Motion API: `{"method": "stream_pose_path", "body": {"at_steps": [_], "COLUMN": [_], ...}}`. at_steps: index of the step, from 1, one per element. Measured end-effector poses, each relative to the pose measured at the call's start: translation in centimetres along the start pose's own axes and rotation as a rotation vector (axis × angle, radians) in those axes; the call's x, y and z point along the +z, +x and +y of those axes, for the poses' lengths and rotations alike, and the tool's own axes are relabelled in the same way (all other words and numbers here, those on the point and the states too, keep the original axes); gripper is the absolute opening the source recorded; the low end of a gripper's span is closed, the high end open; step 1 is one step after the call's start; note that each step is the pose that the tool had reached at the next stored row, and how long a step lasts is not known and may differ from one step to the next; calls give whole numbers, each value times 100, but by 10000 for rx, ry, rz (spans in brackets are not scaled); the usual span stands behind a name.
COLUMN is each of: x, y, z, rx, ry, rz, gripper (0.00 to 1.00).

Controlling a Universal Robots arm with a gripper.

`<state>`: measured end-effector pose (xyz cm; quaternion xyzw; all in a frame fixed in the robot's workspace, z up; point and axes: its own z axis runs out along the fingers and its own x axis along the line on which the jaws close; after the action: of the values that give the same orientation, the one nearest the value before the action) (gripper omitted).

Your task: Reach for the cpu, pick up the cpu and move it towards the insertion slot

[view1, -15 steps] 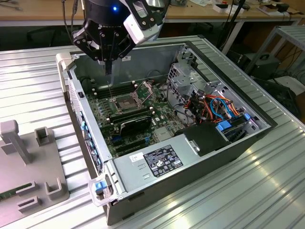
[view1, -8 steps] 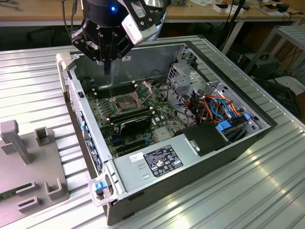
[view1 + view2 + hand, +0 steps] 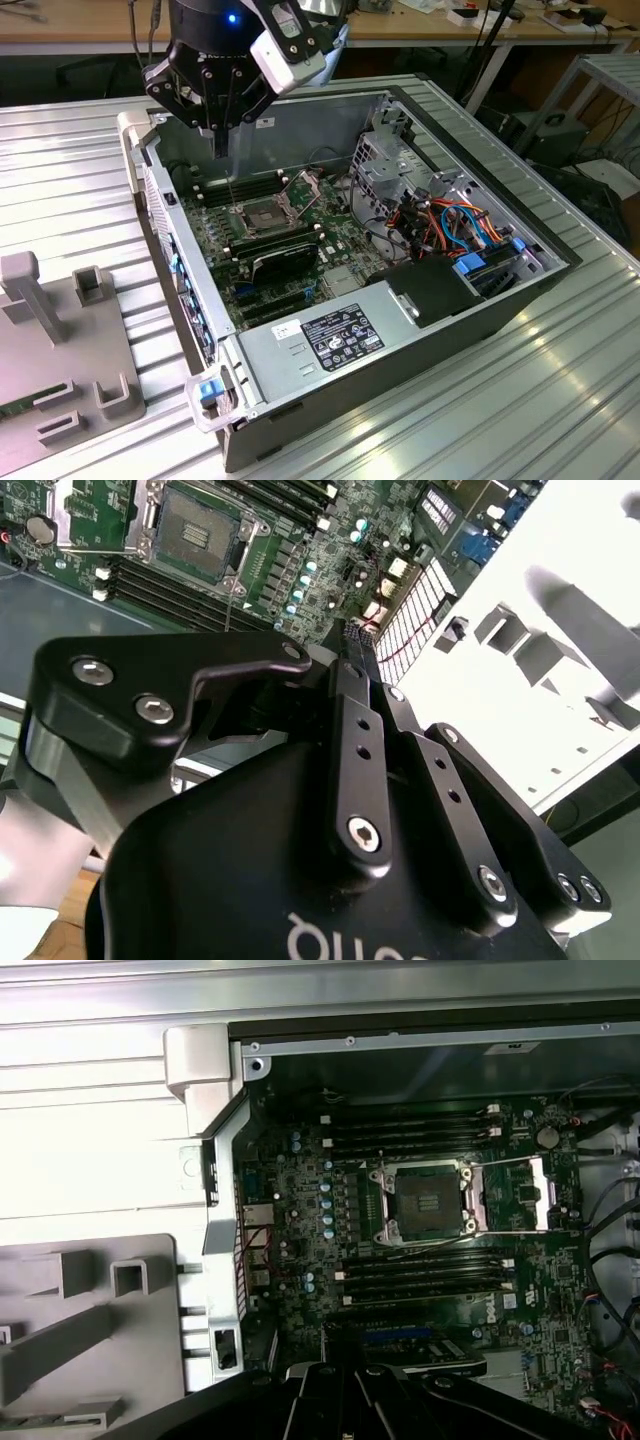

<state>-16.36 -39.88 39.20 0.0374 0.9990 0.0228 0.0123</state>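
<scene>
Above the open computer case [image 3: 320, 125], toward the exterior view's left and far side, you have one gripper [image 3: 222, 150] hanging with its wrist pointing straight down. Its fingers are drawn together to a narrow tip, and the cpu is not pinched between them. Below that tip, slightly toward the exterior view's right, lies the one insertion slot [image 3: 262, 215], its centre dark and its one retaining plate [image 3: 305, 186] swung up, with two banks of memory slots [image 3: 420, 1275] flanking it.

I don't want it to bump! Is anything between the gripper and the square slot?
Yes, a thin metal lever is. The gripper hangs above the slot inside the open case. The slot's plate is flipped up, so its dark centre lies uncovered.
</scene>
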Motion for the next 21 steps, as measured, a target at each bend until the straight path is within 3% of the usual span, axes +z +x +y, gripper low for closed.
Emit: {"method": "stream_pose_path", "body": {"at_steps": [8,14,21], "x": [2,0,-1], "y": [98,274,407], "z": [-8,-21,-31], "rx": [0,-1,0], "ry": [1,0,0], "rz": [0,0,0], "gripper": [11,11,11]}}
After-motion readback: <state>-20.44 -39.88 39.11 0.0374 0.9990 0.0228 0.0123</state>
